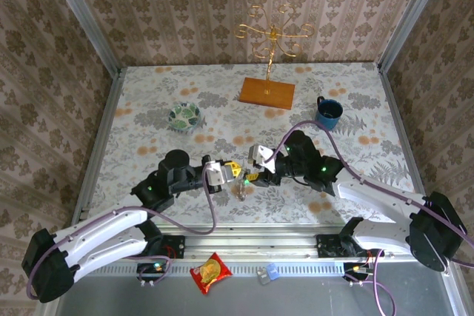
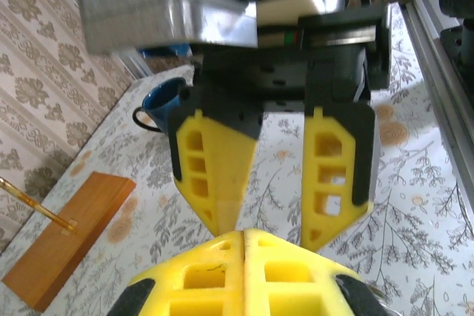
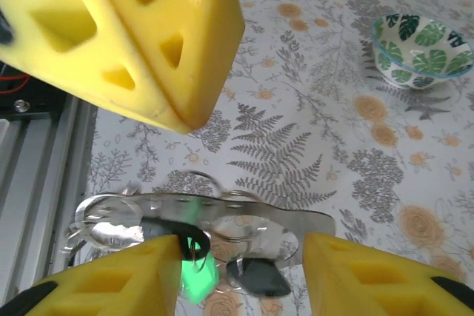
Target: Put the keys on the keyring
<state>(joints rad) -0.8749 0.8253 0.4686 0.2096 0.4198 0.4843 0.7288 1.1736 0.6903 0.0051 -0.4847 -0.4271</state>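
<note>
From above, the left end effector [image 1: 231, 171] and right end effector [image 1: 254, 176] face each other over the keys [image 1: 241, 190] near the surface's [image 1: 148, 109] front edge. Left wrist: the left one is clenched, pads together. Right wrist: the right one is released, the green key [image 3: 196, 277] lying between its 2 fingers [image 3: 370, 279].

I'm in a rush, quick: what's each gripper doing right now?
Left gripper: closed; cannot tell if it holds anything.
Right gripper: open.

the key [image 3: 197, 279] is bright green, the bowl [image 3: 422, 53] leaf-patterned (green on white).
</note>
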